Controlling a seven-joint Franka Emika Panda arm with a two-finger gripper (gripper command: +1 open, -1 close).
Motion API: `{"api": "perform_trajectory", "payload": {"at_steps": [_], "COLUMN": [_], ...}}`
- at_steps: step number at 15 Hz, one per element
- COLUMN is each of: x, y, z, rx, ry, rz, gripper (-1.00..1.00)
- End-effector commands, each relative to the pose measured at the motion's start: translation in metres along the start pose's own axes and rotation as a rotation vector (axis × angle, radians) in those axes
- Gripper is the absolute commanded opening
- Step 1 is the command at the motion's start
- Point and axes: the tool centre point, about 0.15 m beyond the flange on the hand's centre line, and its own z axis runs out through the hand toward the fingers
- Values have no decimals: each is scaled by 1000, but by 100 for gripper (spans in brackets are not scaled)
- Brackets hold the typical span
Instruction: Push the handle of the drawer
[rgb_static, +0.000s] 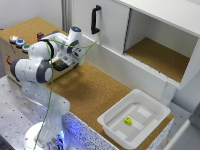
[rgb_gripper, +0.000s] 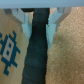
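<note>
The exterior view is evenly and brightly lit, with soft focus and low resolution throughout. The white cabinet (rgb_static: 112, 22) is near overexposure; its shelf recess holds moderate shadow. A blue glow shows at the arm base (rgb_static: 70, 127). The white tray (rgb_static: 134, 119) is pale, with little contrast. The wrist view is heavily blurred, dimmer, with no sharp edges anywhere.

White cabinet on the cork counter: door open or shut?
Open. The white cabinet shows its cork-lined shelf, with the door slid aside.

Tan drawer (rgb_gripper: 10, 45), blue pixel pattern; black handle (rgb_gripper: 36, 55).
</note>
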Motion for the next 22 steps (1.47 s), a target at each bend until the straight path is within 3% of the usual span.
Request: {"api": "perform_trajectory", "payload": {"at_steps": [1, 13, 14, 17, 22], "x": [48, 86, 89, 92, 89], "y": [-32, -94, -98, -106, -132], "z": [46, 74, 73, 51, 33], "rx": [20, 68, 65, 55, 74], "ry": [-12, -18, -9, 61, 104], "rz": [3, -103, -99, -91, -129], "gripper": [-100, -100, 100, 100, 100]}}
